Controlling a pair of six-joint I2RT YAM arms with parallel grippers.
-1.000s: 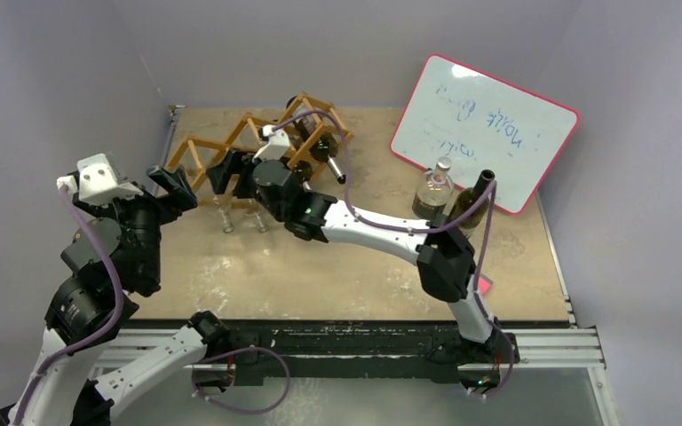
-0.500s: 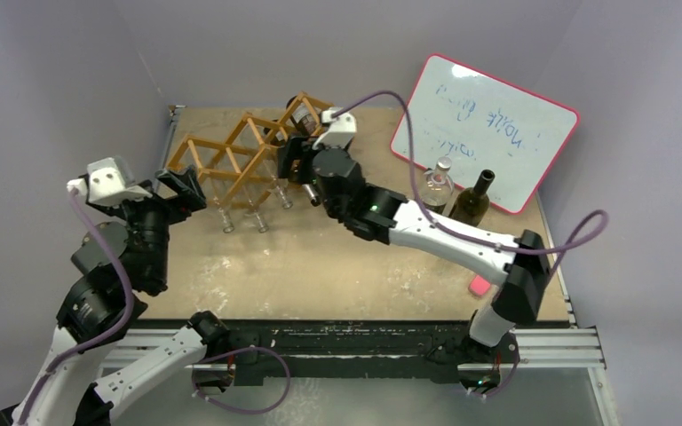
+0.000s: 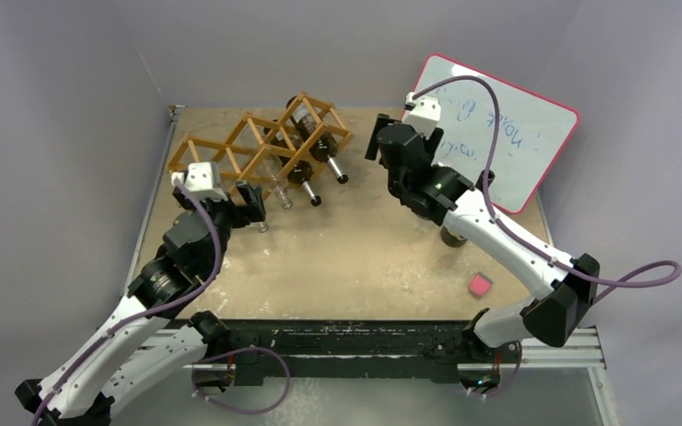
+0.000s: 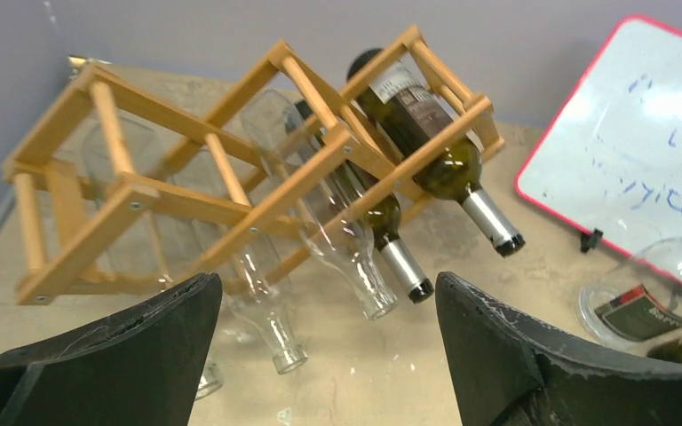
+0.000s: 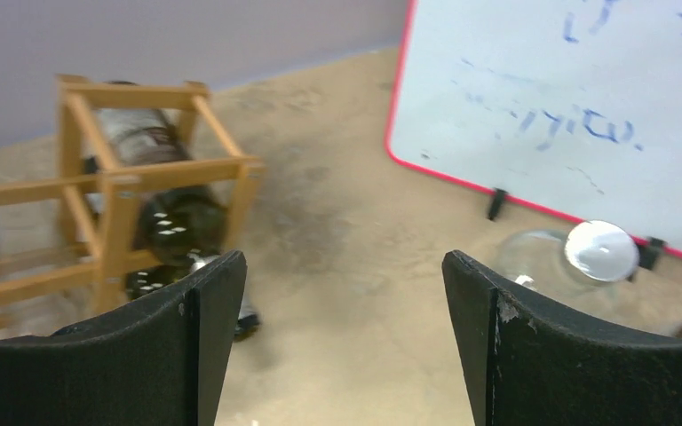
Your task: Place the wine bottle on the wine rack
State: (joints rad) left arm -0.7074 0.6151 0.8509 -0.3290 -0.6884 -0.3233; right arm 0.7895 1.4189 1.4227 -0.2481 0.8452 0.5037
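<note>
Top external view: a tan, scuffed desk [image 3: 364, 257] is enclosed by pale grey-lilac walls [image 3: 53, 106], and a black rail [image 3: 364, 340] is fixed along its near edge. The wine rack [image 3: 231, 151] is stood aslant on the desk. A labelled wine bottle [image 4: 422, 124] is laid in the rack's end cell, and a second dark bottle [image 4: 377, 217] in the cell just below it, both necks sticking out of the rack's near side. Clear glass bottles [image 4: 329, 213] are lodged in the neighbouring cells. A red-framed whiteboard [image 3: 506, 133] with blue scribbles is propped well apart from the rack, beyond its bottle-filled end, and a clear stoppered flask [image 5: 599, 253] is seen at its foot. A small pink block [image 3: 478, 285] is left far from the rack. The left gripper [image 4: 324, 277] is held just before the rack's near side, jaws spread and empty. The right gripper [image 5: 342, 257] is held between rack and whiteboard, jaws likewise spread, nothing pinched.
</note>
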